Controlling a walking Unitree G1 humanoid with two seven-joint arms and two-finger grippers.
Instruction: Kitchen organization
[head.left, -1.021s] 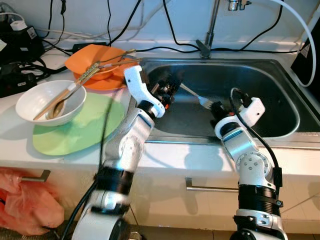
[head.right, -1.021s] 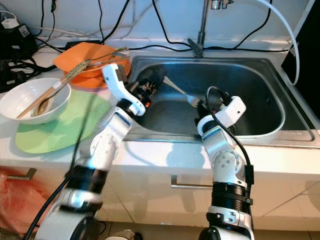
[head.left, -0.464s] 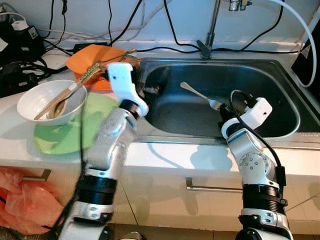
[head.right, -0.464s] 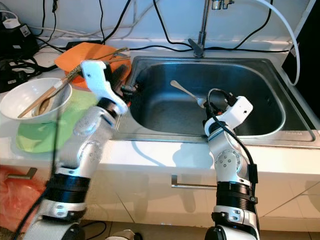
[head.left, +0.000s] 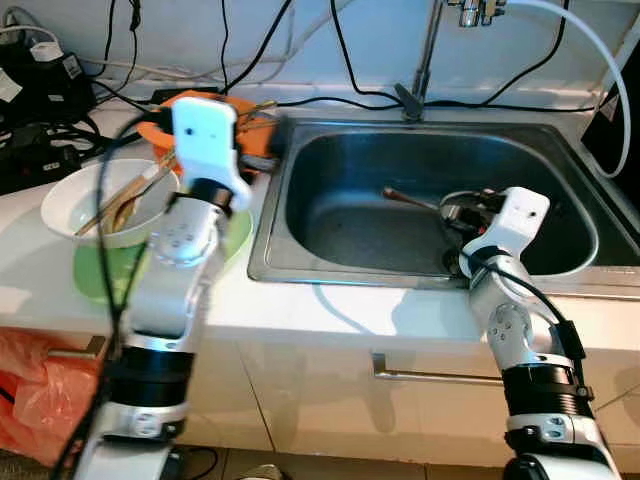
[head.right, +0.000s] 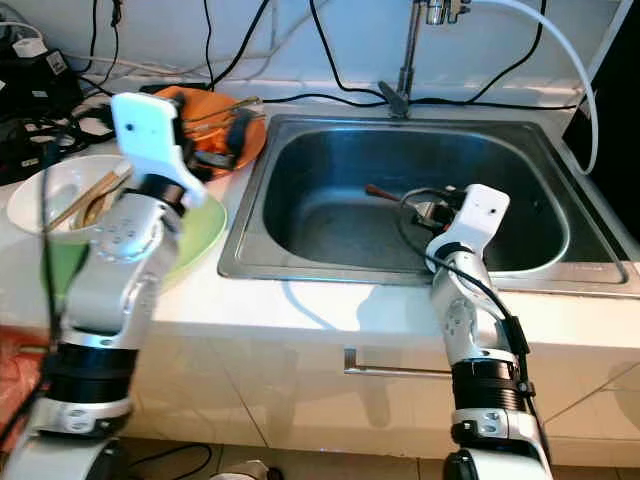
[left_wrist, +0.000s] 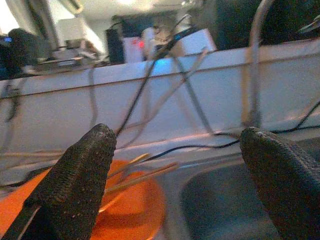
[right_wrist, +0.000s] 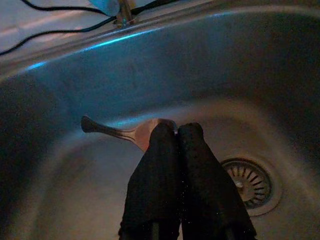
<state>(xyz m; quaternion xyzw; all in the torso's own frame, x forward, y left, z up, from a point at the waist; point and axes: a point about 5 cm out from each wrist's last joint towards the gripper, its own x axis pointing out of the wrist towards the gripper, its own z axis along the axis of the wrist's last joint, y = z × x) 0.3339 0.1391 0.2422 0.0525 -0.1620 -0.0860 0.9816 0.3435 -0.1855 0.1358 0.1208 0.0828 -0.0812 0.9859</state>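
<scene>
While reaching into the steel sink (head.left: 330, 150), right gripper (right_wrist: 176, 131) pinched shut on a fork (right_wrist: 127, 131) above the basin floor near the drain (right_wrist: 248, 184), left gripper (left_wrist: 175, 165) spread wide over the orange plate (left_wrist: 127, 210), chopsticks (left_wrist: 142, 176) across it.

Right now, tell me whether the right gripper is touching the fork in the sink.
Touching. In the right wrist view the right gripper has both black fingers pressed together over the tined end of the fork, its handle sticking out sideways above the sink floor.

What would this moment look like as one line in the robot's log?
right pincer: shut on fork, above sink | left pincer: open, near orange plate | white bowl: holds chopsticks
</scene>
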